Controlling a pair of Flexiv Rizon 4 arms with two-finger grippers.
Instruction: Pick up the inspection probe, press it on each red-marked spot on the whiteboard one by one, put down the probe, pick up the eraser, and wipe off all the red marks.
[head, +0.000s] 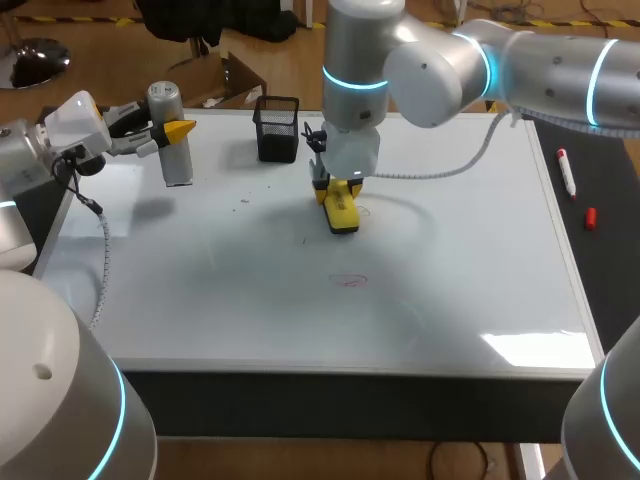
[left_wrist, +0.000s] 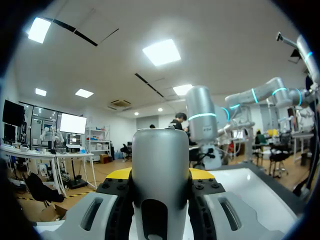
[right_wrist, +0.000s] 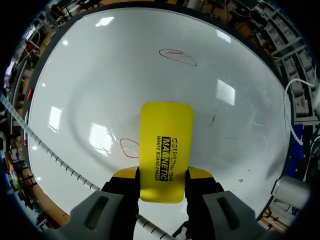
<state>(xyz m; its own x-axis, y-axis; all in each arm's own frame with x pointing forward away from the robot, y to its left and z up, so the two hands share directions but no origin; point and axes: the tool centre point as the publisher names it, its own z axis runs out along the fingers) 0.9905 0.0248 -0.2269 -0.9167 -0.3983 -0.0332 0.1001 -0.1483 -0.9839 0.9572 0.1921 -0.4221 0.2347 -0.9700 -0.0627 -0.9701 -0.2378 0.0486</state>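
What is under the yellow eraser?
The whiteboard. A red mark pokes out beside the eraser; whether any of it runs underneath is hidden.

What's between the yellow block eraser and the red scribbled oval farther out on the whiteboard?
Only bare whiteboard; the right wrist view shows nothing between the yellow block eraser and that red oval.

Obstacles on the whiteboard (head: 450, 300): mesh pen holder (head: 277, 128) at far centre-left, inspection probe (head: 177, 165) in the left gripper (head: 170, 130) jaws at far left, right gripper (head: 335, 186) clamping the eraser (head: 343, 214) mid-board; open passage lies near and right.
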